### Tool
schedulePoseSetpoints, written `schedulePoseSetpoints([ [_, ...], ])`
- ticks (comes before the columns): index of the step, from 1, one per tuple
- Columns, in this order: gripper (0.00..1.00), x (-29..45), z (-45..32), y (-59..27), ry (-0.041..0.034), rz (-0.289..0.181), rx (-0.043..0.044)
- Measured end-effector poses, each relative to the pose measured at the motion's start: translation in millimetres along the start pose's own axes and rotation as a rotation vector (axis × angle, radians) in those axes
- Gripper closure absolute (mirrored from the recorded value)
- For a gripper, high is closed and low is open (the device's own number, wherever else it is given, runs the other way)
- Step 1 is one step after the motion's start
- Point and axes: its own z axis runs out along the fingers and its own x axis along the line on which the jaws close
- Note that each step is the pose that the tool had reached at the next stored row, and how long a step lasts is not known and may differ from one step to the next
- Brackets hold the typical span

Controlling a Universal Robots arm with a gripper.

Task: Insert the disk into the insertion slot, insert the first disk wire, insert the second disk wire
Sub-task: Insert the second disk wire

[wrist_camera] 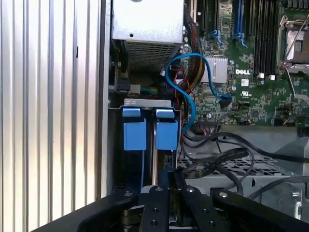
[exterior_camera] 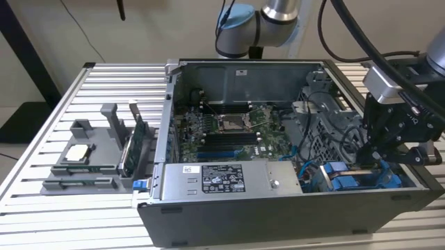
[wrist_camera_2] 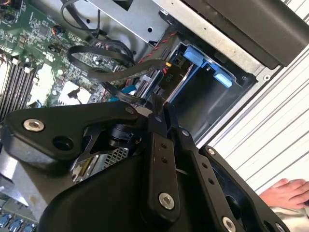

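The insertion slot (exterior_camera: 332, 179) is a dark bay with blue fittings (wrist_camera: 134, 131) at the open computer case's corner, on the exterior view's right. The disk (wrist_camera: 153, 159) stands on edge in it, showing as a thin pale strip (exterior_camera: 355, 168) with a blue rail beside it. My black gripper (exterior_camera: 379, 159) reaches down into the bay; in both wrist views its finger links (wrist_camera: 155, 208) lie close together, shut on the disk's edge (wrist_camera_2: 147, 87). A blue wire (wrist_camera: 190, 96) loops from the motherboard toward the bay. A flat black wire (wrist_camera: 217, 159) lies beside the gripper (wrist_camera: 161, 186).
The grey power-supply box (exterior_camera: 222, 179) borders the bay. The green motherboard (exterior_camera: 230, 130) fills the case's middle. A grey holder with parts (exterior_camera: 83, 156) sits on the ribbed table (exterior_camera: 70, 219) at the exterior view's left. A person's hand (wrist_camera_2: 289, 191) rests on the table outside the case.
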Motion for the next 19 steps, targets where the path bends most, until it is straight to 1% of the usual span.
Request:
schedulePoseSetpoints([
  [2,0.84,0.1,1.2,-0.8,-0.0031,0.0,0.0001],
  [4,0.84,0.4,3.3,-0.9,-0.0036,0.0,0.0011],
  [7,0.84,0.6,5.8,-1.3,-0.0042,-0.001,0.0048],
  [10,0.84,0.8,7.3,-1.6,-0.0068,-0.001,0.0092],
  [14,0.84,0.8,8.4,-2.2,-0.0167,-0.002,0.0134],
  [19,0.84,1.0,9.5,-2.7,-0.0251,-0.003,0.0196],
])
